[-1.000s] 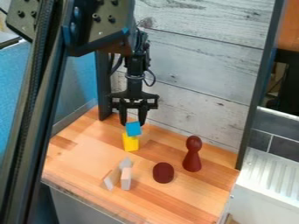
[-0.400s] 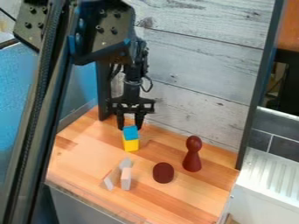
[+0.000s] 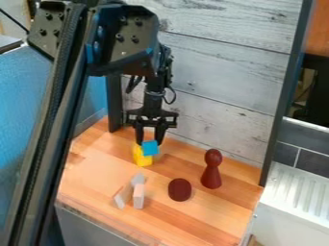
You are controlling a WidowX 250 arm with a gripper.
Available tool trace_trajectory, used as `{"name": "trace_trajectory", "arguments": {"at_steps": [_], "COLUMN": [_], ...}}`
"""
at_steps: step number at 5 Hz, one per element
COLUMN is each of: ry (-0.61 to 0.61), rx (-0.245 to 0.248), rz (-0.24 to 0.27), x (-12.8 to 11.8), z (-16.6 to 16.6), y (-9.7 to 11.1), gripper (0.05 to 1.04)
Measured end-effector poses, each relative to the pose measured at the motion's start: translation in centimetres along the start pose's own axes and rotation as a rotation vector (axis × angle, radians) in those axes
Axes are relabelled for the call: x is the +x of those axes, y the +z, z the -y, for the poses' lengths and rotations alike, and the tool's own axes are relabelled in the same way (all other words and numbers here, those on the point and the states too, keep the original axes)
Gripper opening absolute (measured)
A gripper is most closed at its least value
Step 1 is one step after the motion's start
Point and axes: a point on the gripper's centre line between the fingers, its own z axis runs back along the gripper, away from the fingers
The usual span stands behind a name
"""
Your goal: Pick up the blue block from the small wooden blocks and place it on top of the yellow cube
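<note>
Over the back part of the wooden bench (image 3: 96, 180), left of the middle in the camera view, the black gripper (image 3: 149, 143) hangs down from the arm, which comes in from the upper left. Its jaws are clamped on a small blue block (image 3: 149, 148), one on each side, with the block low between their tips. Just below and to the left of it is a yellow block (image 3: 142, 157), whose upper right part is hidden by the blue one; whether the two blocks touch, I cannot tell.

Nearer the front edge, three pale pieces stand close together: a grey block (image 3: 138, 179) at the back, a slanting block (image 3: 120, 198) at the left and an upright pinkish block (image 3: 139, 196) at the right. To their right lies a dark red oval piece (image 3: 180, 190). Farther right and a little farther back, a dark red pawn-shaped figure (image 3: 212, 170) stands upright, apart from the oval. Behind the bench rises a whitish plank wall (image 3: 221, 103), and beyond its right side is a white ribbed panel (image 3: 297, 194).
</note>
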Motion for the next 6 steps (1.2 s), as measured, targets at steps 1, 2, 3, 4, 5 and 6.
{"name": "trace_trajectory", "arguments": {"at_steps": [1, 2, 3, 4, 5, 6], "ry": [0.000, 0.002, -0.001, 0.025, 0.033, 0.030], "rx": [-0.002, -0.001, -0.019, -0.026, -0.035, -0.039], "rz": [0.001, 0.001, -0.020, -0.024, -0.030, -0.032], "x": [0.0, 0.0, -0.1, 0.2, 0.3, 0.3], "z": [0.0, 0.0, 0.0, -0.9, -1.0, -1.0], "y": [0.0, 0.1, 0.2, 0.3, 0.5, 0.5], "gripper": [0.524, 0.524, 0.524, 0.524, 0.524, 0.524]}}
